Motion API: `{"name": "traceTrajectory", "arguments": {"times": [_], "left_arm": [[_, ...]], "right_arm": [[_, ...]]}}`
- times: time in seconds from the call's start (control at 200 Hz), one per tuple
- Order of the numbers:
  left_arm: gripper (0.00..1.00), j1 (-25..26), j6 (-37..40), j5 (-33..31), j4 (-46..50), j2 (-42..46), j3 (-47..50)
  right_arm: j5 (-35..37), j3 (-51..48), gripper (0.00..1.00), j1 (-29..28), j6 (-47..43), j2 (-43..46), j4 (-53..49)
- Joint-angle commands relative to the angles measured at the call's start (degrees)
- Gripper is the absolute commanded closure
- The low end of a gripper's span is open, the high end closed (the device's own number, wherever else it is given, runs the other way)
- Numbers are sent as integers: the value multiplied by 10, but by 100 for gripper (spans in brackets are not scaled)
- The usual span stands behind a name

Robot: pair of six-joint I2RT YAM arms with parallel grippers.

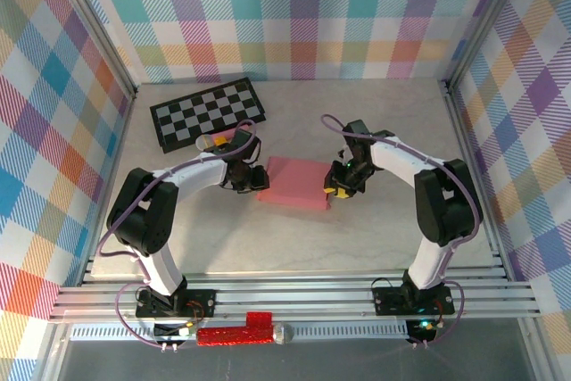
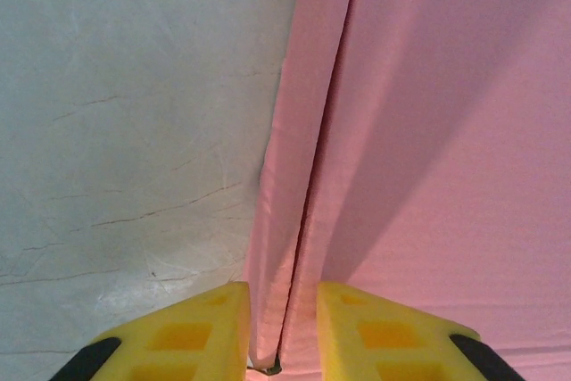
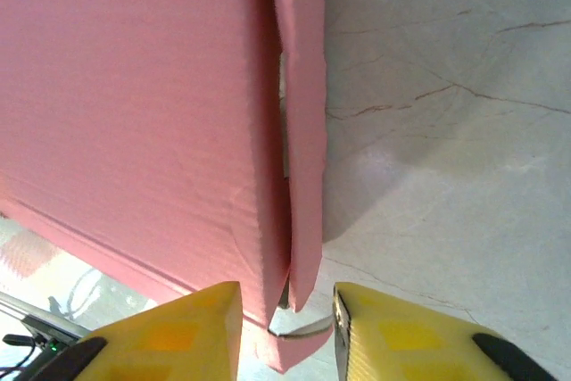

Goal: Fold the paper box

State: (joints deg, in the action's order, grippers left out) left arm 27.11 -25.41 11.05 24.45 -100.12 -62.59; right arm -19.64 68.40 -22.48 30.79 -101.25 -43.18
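Straddling the left folded flap of the paper box [image 2: 446, 131] with the left jaws, close against it; cannot tell whether clamped. Parted and released at the right jaws, either side of the box's right flap. Lying flat on the table [image 1: 375, 238] between both arms, near the checkerboard [image 1: 207, 111].

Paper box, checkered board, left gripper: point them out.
paper box [image 1: 294, 183], top view, flat top's middle
checkered board [image 1: 207, 113], top view, central squares
left gripper [image 2: 283, 314], left wrist view, midway between fingertips

paper box [image 2: 428, 131] cropped by both wrist views' edges, left claw [image 2: 282, 332] grip unclear
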Motion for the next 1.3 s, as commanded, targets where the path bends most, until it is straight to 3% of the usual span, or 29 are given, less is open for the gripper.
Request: {"name": "traceTrajectory", "arguments": {"times": [0.0,0.255,0.69,1.01,1.215,1.295], "left_arm": [[76,-4,9,2,-4,10,15],[76,-3,4,2,-2,16,21],[77,-2,-6,7,-6,13,17],[77,1,-11,12,-6,21,20],[77,1,-16,14,-1,48,22],[71,-3,-15,11,9,65,14]], "right_arm": [[9,-13,55,-1,-38,35,-7],[22,-21,33,11,-76,32,-16],[22,-14,31,12,-100,-20,-1],[-22,-19,44,12,-65,-45,46],[-27,-16,68,12,-56,-50,51],[-28,-16,72,13,-58,-43,50]]}}
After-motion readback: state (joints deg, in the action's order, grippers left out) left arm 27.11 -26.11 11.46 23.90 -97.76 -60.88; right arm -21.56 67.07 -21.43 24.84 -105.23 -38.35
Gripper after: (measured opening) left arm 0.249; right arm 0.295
